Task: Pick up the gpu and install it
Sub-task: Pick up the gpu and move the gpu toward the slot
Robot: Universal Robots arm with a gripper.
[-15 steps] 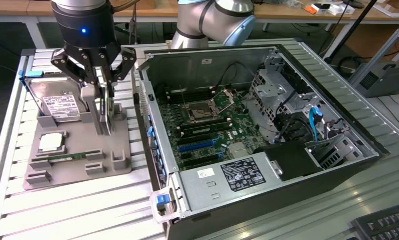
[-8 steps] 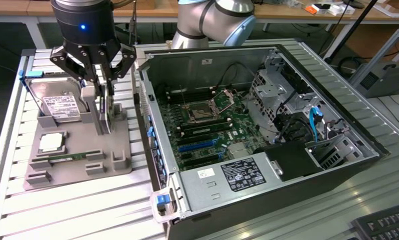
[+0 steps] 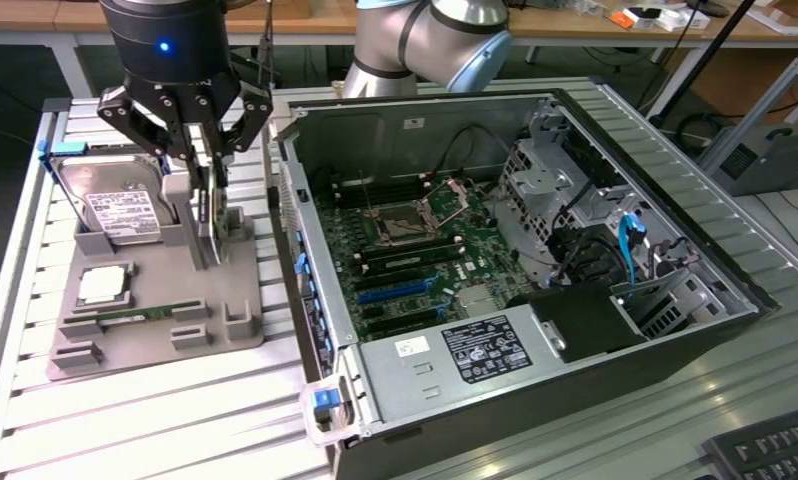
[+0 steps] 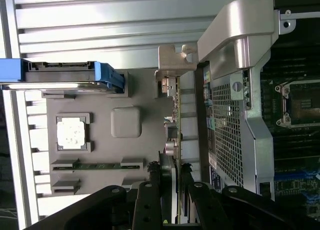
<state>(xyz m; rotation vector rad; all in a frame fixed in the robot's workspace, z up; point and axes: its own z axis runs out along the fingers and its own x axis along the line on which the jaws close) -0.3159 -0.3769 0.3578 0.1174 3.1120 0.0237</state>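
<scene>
The gripper (image 3: pixel 202 165) is hanging over the grey tray (image 3: pixel 246 335) and pinching the gpu (image 3: pixel 210 225) by its top edge, its jaws drawn narrow with the thin board sandwiched between them. The gpu is standing on edge straight below the gripper, its lower edge reaching down to the tray; whether it is resting there or just clear is hard to tell. In the wrist view the gpu (image 4: pixel 175 120) is showing edge-on as a slim dark strip running out from the gripper (image 4: pixel 176 177), ending in a bent, silvery metal bracket (image 4: pixel 172 64). The black fingers (image 4: pixel 150 200) are looking matte and bolted. The tray is looking like dull moulded plastic with blocky holders, and it is carrying a hard drive (image 3: pixel 119 210) in a blue frame, a square shiny cpu (image 3: pixel 102 285) and a narrow green stick (image 3: pixel 139 315). Just beside it, to the exterior view's right, the open case (image 3: pixel 693 260) is lying on the ribbed aluminium table (image 3: pixel 172 420), exposing a green motherboard (image 3: pixel 413 250)
</scene>
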